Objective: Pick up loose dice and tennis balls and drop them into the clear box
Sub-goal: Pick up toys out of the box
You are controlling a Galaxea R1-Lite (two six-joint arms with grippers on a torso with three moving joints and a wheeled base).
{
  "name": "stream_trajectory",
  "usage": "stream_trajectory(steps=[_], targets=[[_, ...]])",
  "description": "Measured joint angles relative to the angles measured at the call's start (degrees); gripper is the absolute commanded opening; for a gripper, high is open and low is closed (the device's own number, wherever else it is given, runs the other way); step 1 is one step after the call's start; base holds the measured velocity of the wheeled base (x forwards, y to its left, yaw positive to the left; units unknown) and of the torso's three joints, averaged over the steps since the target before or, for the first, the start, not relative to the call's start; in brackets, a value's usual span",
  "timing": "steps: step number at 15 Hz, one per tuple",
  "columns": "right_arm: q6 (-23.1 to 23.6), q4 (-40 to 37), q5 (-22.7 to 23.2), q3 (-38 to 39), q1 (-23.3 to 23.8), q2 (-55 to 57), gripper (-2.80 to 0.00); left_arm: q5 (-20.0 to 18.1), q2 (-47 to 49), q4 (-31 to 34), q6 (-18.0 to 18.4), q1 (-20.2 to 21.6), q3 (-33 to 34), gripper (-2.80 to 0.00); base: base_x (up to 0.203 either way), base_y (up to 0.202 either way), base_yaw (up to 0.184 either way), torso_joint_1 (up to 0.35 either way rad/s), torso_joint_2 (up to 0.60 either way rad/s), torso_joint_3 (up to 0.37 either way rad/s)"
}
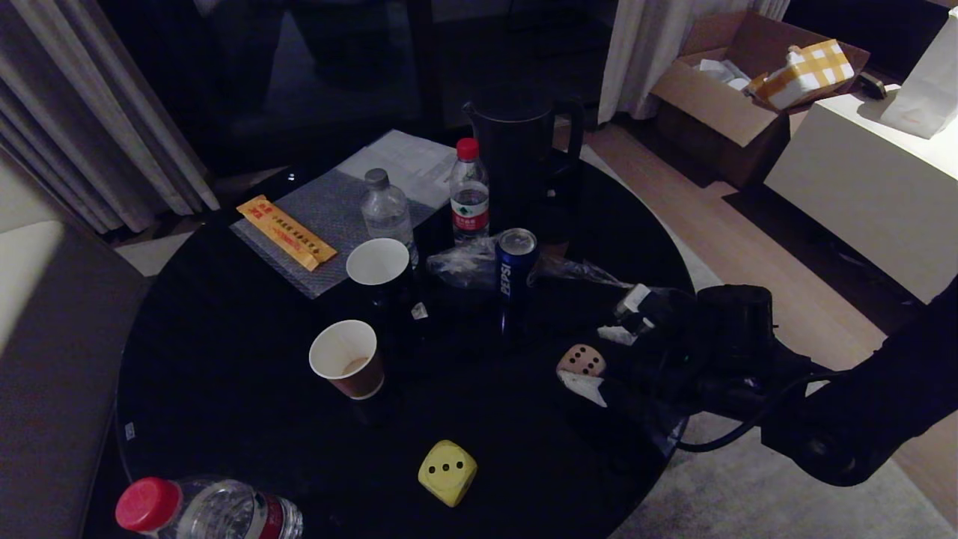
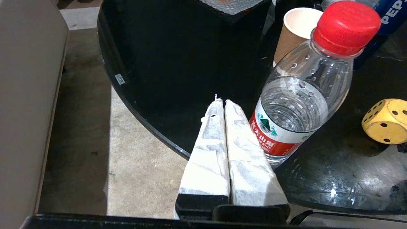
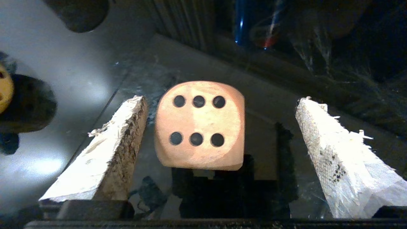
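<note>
In right wrist view, beige die (image 3: 199,125) shows six pips

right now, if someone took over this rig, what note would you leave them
Right gripper: open, fingers either side of the beige die on the right of the black table, not closed on it.
Left gripper: shut, empty, parked off the table's near left edge beside a water bottle.
Yellow die: loose near the table's front edge.
No tennis balls and no clear box show in any view.
Done: nothing visibly boxed.
Left: close on the beige die, find the box, drop it in, then fetch the yellow die. Cups, a Pepsi can and bottles crowd the middle.
</note>
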State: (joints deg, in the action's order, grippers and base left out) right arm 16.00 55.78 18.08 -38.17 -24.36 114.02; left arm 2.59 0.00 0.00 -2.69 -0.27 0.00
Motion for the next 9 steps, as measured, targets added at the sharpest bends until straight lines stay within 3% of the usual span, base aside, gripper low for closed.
stream_trajectory(steps=[7,8,9], targets=[[0.1,1.4,-0.4,-0.9,0.6,2.7,0.00,0.0,0.0,0.0,0.0,0.0,0.0,-2.80,0.000,0.000,0.000,0.000,0.00,0.000],[0.1,1.4,-0.5,-0.9,0.7,2.8,-2.80,0.0,0.0,0.0,0.0,0.0,0.0,-2.80,0.000,0.000,0.000,0.000,0.00,0.000],[0.1,1.3,-0.8,-0.8,0.7,2.9,-2.80,0.0,0.0,0.0,0.0,0.0,0.0,-2.80,0.000,0.000,0.000,0.000,0.00,0.000]])
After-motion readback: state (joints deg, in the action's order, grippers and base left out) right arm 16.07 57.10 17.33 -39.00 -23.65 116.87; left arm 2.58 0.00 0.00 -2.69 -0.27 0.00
